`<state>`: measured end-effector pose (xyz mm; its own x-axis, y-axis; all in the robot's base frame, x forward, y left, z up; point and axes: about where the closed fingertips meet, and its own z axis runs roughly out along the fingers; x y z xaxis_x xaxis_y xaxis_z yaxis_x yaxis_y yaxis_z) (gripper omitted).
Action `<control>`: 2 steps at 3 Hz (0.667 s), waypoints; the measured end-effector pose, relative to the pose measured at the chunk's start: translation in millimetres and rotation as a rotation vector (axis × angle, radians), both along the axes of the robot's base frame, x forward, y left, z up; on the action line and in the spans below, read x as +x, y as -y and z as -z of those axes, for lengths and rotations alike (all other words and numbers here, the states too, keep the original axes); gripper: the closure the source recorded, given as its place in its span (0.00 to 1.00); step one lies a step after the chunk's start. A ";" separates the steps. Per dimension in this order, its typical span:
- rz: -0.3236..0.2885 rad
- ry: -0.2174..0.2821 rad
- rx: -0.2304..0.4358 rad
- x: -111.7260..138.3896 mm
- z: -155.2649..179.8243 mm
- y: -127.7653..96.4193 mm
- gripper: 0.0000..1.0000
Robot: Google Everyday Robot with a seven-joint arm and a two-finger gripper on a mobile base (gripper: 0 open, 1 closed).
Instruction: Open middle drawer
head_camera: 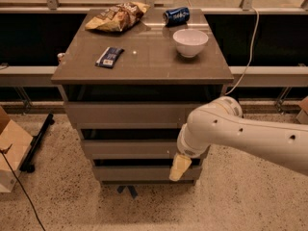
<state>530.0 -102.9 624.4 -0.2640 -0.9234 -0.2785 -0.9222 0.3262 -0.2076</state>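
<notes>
The cabinet has three grey-brown handleless drawer fronts stacked below its top. The middle drawer (127, 148) is the medium-width front, between the wider top front (125, 113) and the narrower bottom front (134, 172). It looks closed. My gripper (180, 167) hangs from the white arm (240, 134) that reaches in from the right. Its cream fingers point down in front of the right end of the middle and bottom fronts. The arm hides the right end of the middle drawer.
On the cabinet top (144, 57) lie a chip bag (116, 16), a blue can (176, 16) on its side, a white bowl (190, 42) and a dark snack bar (109, 57). A cardboard box (12, 148) stands at the left. A black stand foot (38, 141) lies on the floor.
</notes>
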 end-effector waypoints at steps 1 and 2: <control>0.032 -0.007 0.072 11.1 33.2 -1.9 0.00; 0.083 -0.023 0.167 22.1 64.1 5.1 0.00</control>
<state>552.1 -108.0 560.3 -0.3452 -0.8398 -0.4190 -0.8947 0.4292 -0.1233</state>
